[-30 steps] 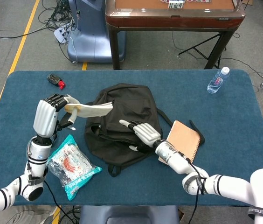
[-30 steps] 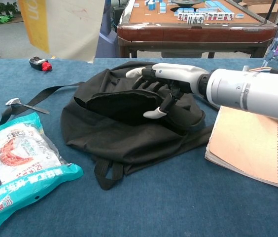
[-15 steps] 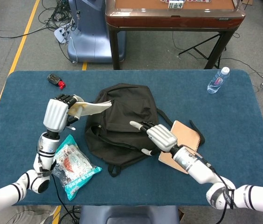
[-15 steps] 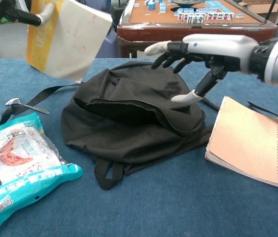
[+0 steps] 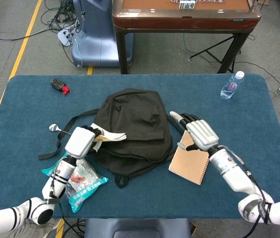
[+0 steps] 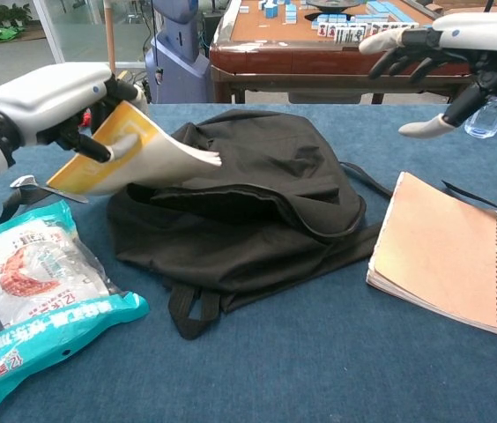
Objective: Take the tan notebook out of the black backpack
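Observation:
The black backpack [image 5: 135,124] [image 6: 257,194] lies slumped flat in the middle of the blue table. To its right the tan spiral notebook [image 5: 192,156] [image 6: 447,251] lies on the table, outside the bag. My right hand [image 5: 199,133] [image 6: 447,35] hovers above the notebook's far end with fingers spread and nothing in it. At the bag's left edge my left hand [image 5: 83,141] [image 6: 50,97] grips a thin yellow and white booklet [image 5: 107,135] [image 6: 134,154], whose free end rests over the bag's opening.
A teal snack bag [image 5: 78,181] [image 6: 28,291] lies at the front left by my left arm. A metal spoon [image 5: 53,128] [image 6: 24,181] and a backpack strap lie left of the bag. A water bottle [image 5: 232,85] stands back right, a small red-black item [image 5: 59,86] back left.
My left hand has come down from high up, bringing the booklet to the bag's left edge. My right hand has lifted off the backpack and swung right, over the notebook.

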{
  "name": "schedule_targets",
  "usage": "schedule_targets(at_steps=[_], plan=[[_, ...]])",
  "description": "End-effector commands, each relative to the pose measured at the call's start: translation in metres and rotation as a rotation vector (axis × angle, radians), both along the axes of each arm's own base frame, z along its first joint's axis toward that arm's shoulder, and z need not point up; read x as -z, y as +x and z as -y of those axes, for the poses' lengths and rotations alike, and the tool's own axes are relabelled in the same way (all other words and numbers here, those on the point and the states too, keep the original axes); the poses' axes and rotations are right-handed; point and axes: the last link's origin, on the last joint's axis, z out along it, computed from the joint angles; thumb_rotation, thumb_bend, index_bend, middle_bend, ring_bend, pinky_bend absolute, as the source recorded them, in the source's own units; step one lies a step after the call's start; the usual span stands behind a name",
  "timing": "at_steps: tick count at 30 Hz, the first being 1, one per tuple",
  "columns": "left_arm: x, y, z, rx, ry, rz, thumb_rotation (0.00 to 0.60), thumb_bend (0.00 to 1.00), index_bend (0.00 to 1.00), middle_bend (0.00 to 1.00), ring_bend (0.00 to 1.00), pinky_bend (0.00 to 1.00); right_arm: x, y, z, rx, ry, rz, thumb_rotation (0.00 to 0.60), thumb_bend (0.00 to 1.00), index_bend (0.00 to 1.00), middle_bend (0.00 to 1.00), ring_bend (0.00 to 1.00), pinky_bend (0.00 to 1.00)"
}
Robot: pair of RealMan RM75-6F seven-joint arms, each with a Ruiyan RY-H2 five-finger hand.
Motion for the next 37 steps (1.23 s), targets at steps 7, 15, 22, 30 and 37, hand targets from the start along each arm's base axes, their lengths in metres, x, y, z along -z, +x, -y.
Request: schedule_targets(at_steps=[7, 15, 22, 30, 37], plan=[[-0.023, -0.001, 0.032, -0.139, -0.16, -0.031, 0.334, 0.14, 0.18, 0.38, 0.38, 0.42, -0.014, -0.032, -0.002, 0.075, -0.062, -0.059, 0.6, 0.23, 0.03, 0.16, 0.1, 0.14], [-0.068, -0.043, 0.029, -0.271, 0.008, 0.059, 0.557, 0.13, 0.18, 0.37, 0.36, 0.39, -0.031, -0.069, -0.021, 0.165, -0.13, -0.08, 0.6, 0.24, 0.05, 0.21, 0.13, 0.15], [-0.102, -0.095, 0.038, -0.378, 0.182, 0.018, 0.6, 0.13, 0.24, 0.37, 0.37, 0.38, -0.046, -0.098, -0.051, 0.193, -0.241, -0.1, 0.6, 0.31, 0.23, 0.31, 0.24, 0.24], [-0.12, -0.14, 0.073, -0.463, 0.247, -0.056, 0.6, 0.13, 0.26, 0.37, 0.37, 0.37, -0.061, -0.126, -0.097, 0.242, -0.37, -0.108, 0.6, 0.32, 0.33, 0.38, 0.31, 0.3], [-0.125, -0.151, 0.105, -0.464, 0.294, -0.077, 0.6, 0.13, 0.27, 0.37, 0.37, 0.36, -0.073, -0.139, -0.133, 0.287, -0.458, -0.128, 0.6, 0.32, 0.36, 0.39, 0.33, 0.3]])
